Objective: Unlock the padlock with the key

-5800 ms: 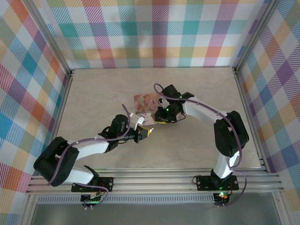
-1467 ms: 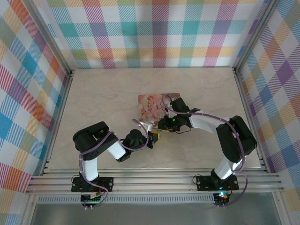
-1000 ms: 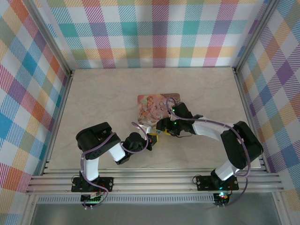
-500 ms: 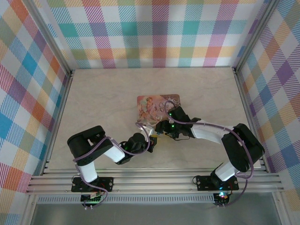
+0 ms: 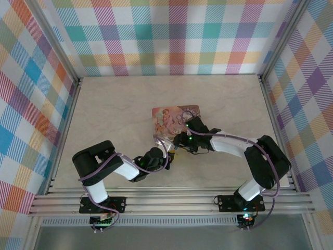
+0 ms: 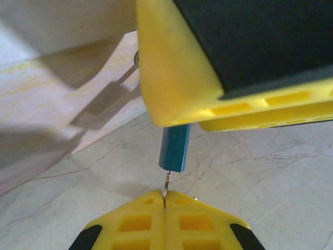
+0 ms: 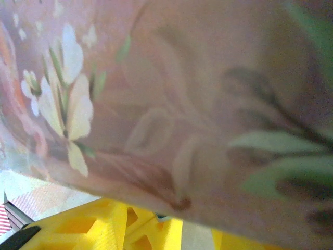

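Observation:
The tiny teal-blue padlock (image 6: 175, 147) is at the yellow fingers (image 6: 177, 88) of my right gripper (image 5: 178, 144), which is part open. In the right wrist view a sliver of teal shows between those jaws (image 7: 162, 216). My left gripper (image 6: 165, 205) is shut on the thin metal key (image 6: 166, 183). The key's tip touches the underside of the padlock body, at its keyhole end. In the top view the left gripper (image 5: 170, 155) sits just below-left of the right one, almost touching it.
The pink picture-printed tin (image 5: 174, 115) lies flat just behind the two grippers and looms blurred and close in the right wrist view (image 7: 197, 94). Bare marbled table (image 5: 114, 104) lies left, right and behind it. Metal rails (image 5: 171, 200) run along the near edge.
Over the last second the left arm's elbow swung left and sank while its gripper stayed at the padlock. The right gripper barely shifted.

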